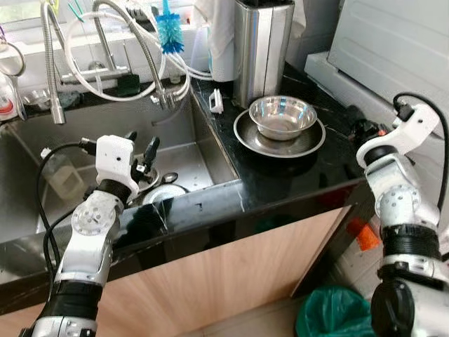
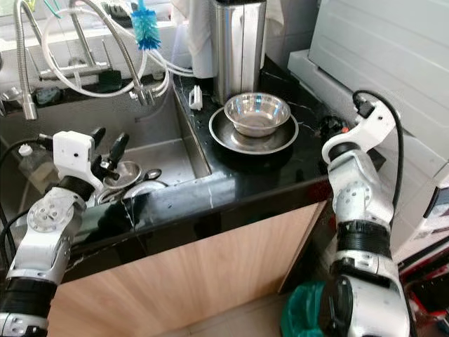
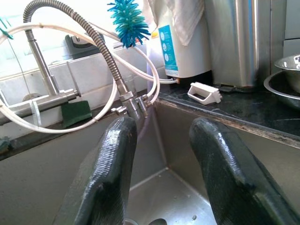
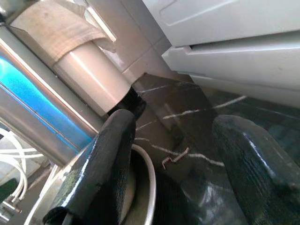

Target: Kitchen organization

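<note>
I am watching my left gripper (image 1: 140,153) hanging over the steel sink (image 1: 186,151), its two black fingers (image 3: 105,173) spread apart with nothing between them. Just below and ahead of those open jaws some steel dishes (image 1: 163,188) are lying on the sink floor; I cannot tell exactly what each piece is. Beyond the jaws, in the far corner of the basin, the coiled hose faucet (image 3: 123,89) is hanging down with white tubing (image 3: 56,126) looping around it, and a teal bottle brush (image 3: 127,21) is standing above that. A green sponge (image 3: 75,113) is sitting on the back ledge, off to one side of the jaws. My right gripper (image 4: 180,159) is hovering low over the black marble countertop (image 1: 295,172), fingers parted and empty. In the right wrist view the rim of the steel plate (image 1: 279,142) is showing just past one fingertip, so the plate is lying close beside that jaw, and I cannot tell whether they are touching. A steel bowl (image 1: 282,116) is sitting upright in the plate. Behind the plate a tall steel canister (image 1: 261,49) is standing, with a small white scrub brush (image 1: 216,102) near the sink edge. A green bag (image 1: 337,314) is lying on the floor below the right arm.
</note>
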Motion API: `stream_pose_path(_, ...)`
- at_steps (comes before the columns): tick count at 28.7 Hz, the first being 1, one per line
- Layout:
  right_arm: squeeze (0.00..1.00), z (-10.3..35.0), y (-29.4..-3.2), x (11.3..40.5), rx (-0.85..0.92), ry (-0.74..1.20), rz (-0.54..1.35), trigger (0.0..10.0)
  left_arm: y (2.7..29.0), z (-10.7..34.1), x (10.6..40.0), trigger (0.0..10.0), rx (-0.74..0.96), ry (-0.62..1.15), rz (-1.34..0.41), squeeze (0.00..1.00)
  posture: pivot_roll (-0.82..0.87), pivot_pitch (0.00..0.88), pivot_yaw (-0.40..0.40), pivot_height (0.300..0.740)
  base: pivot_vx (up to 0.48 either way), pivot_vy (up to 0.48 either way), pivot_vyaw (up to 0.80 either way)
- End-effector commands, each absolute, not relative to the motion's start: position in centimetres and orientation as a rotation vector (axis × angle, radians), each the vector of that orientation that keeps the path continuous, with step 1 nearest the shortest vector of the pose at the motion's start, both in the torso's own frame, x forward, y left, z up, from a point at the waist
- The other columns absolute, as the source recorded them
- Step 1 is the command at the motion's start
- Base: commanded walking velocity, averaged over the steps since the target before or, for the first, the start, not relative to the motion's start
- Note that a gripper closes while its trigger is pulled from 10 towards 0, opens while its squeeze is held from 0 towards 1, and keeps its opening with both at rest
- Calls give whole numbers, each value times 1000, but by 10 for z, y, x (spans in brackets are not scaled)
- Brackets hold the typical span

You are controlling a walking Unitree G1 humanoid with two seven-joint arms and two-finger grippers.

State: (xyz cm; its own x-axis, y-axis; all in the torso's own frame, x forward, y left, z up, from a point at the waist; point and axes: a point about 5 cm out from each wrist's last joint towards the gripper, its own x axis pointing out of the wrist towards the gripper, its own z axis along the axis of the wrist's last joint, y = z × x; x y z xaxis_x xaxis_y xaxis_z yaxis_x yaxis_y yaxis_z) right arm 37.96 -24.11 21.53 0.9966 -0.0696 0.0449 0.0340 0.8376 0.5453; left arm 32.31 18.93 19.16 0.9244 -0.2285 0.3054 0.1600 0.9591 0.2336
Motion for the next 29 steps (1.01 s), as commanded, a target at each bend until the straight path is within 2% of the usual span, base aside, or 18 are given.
stream_pose_path(1,0,213,-234,383,552,-24,-22,10000,189,199,325,10000,214,-350,-195,0,31,22,37,740,0,0,0)
stream_pose_path(4,0,204,-225,383,380,54,28,10000,190,198,325,10000,215,-335,-191,0,31,25,37,740,0,0,0)
stream_pose_path(5,0,201,-219,381,252,73,82,10000,190,197,325,10000,215,-332,-193,0,31,25,37,740,0,0,0)
stream_pose_path(10,0,202,-212,378,103,65,182,10000,190,199,325,10000,206,-332,-187,0,29,28,37,740,0,0,0)
stream_pose_path(22,0,218,-204,365,20,-23,324,10000,195,211,327,10000,156,-366,-158,0,32,27,39,740,0,0,0)
stream_pose_path(29,0,215,-189,354,37,-28,527,10000,198,215,328,10000,159,-370,-142,0,39,26,38,740,0,0,0)
